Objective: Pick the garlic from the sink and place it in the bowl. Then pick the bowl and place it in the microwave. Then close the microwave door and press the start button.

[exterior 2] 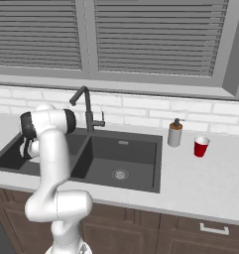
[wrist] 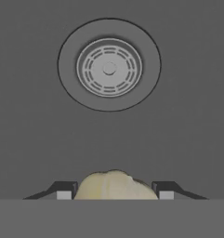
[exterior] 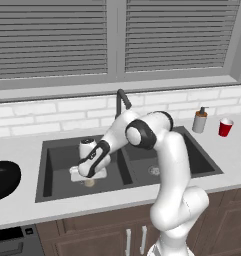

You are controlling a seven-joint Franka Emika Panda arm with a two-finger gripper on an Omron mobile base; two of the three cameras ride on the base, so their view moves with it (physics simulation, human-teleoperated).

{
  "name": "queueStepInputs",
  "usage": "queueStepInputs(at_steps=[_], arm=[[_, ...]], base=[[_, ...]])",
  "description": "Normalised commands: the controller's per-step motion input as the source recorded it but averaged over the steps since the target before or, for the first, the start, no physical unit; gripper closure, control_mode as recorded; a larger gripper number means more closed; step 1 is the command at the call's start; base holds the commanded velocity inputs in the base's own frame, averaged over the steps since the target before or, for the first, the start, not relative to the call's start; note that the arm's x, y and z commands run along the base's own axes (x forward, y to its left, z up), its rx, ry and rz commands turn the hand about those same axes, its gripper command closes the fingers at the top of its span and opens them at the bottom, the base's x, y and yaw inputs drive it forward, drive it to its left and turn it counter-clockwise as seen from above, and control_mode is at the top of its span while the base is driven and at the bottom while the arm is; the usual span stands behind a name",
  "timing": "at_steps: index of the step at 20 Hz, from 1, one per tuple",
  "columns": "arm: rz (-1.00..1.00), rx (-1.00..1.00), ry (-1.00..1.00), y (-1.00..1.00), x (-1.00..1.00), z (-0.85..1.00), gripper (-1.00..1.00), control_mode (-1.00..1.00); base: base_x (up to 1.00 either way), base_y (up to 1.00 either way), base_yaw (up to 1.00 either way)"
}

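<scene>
Gripper (wrist: 115, 195) reaching into the left sink (exterior: 57, 150) basin.
Its jaws are closed on the garlic (wrist: 114, 185), holding it above the basin floor.

The garlic's (wrist: 114, 185) lower part is cut off at the hand view's bottom. The bowl (exterior: 3, 179) is cropped by the left edge in the left base view.

I see a matt dark grey sink (exterior: 62, 150) with a ridged metal drain (wrist: 108, 68), a glossy black bowl (exterior: 2, 179), and a smooth pale desk (exterior: 17, 145) over brown wood cabinets (exterior 2: 155, 233).
</scene>
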Motion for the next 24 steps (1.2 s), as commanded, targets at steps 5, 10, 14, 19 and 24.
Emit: queueStepInputs(at_steps=[5,10,14,19,24], arm=[[-0.08,0.00,-0.05,0.32,-0.26,1.00,1.00,-1.00],[-0.06,0.00,0.00,0.36,-0.20,1.00,1.00,-1.00],[-0.02,-0.01,0.00,0.54,-0.02,1.00,1.00,-1.00],[0.00,0.00,0.00,0.73,0.00,0.86,1.00,-1.00],[0.00,0.00,0.00,0.81,0.00,0.60,1.00,-1.00]], base=[[0.00,0.00,0.00],[0.00,0.00,0.00],[0.00,0.00,0.00],[0.00,0.00,0.00],[0.00,0.00,0.00]])
